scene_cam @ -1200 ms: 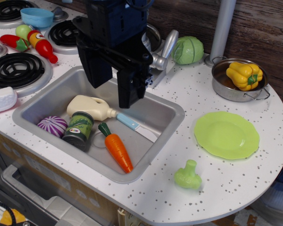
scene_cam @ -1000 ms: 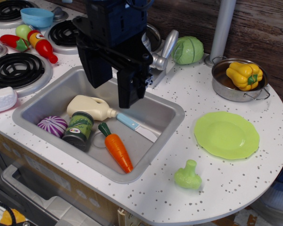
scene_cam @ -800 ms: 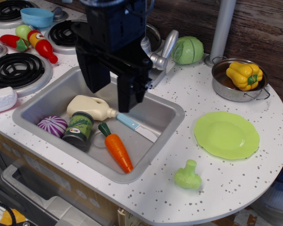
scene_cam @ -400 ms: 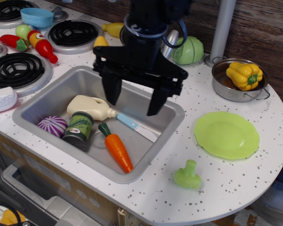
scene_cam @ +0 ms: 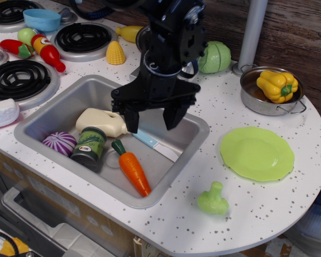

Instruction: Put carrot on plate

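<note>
The orange carrot [scene_cam: 134,170] with a dark green stem cap lies in the steel sink [scene_cam: 190,140], near its front, stem pointing back-left. The lime-green plate [scene_cam: 257,153] lies empty on the counter to the right of the sink. My black gripper [scene_cam: 151,122] hangs open over the back of the sink, above and behind the carrot, not touching it. Nothing is between its fingers.
In the sink lie a cream bottle [scene_cam: 102,122], a dark green can [scene_cam: 89,148], a purple onion [scene_cam: 59,143] and a toy knife [scene_cam: 150,143]. A green broccoli piece [scene_cam: 213,200] lies on the counter front. A steel pot with a yellow pepper [scene_cam: 277,85] stands at the back right.
The gripper has turned and moved right and down over the sink; its fingers have narrowed slightly while staying open. The corn and yellow toy behind it now show. The carrot has not moved.
</note>
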You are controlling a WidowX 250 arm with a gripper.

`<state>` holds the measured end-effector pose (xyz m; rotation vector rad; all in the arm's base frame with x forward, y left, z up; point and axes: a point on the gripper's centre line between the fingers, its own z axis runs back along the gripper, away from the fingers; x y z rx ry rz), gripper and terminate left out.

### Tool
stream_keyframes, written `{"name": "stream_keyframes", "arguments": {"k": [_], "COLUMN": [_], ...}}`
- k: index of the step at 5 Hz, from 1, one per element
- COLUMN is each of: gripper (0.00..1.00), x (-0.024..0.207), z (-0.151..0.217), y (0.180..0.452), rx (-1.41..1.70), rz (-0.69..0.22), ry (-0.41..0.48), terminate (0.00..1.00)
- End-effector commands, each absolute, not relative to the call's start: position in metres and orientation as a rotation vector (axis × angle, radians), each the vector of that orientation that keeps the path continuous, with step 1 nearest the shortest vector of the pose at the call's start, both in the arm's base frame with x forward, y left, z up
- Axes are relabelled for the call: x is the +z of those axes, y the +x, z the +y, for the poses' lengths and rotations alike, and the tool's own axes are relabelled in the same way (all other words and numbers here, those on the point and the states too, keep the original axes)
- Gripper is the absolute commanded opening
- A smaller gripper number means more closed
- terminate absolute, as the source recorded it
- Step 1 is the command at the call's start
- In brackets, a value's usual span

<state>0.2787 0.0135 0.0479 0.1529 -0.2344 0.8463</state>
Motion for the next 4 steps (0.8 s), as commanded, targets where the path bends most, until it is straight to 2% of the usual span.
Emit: {"name": "stream_keyframes", "arguments": {"k": [1,2,3,4], "gripper": [1.0,1.0,1.0,1.0], "x": [0.014,-0.007,-0.024,-0.03], "z": [0.052,0.059,0.056,0.049], "y": [0.3,0.301,0.291,0.278], "rx": [0.999,1.019,1.021,1.009], "rz": [-0.301,-0.311,-0.269,-0.261], "ry": [0.115,0.117,0.069,0.033], "terminate": [0.0,0.0,0.0,0.0]}}
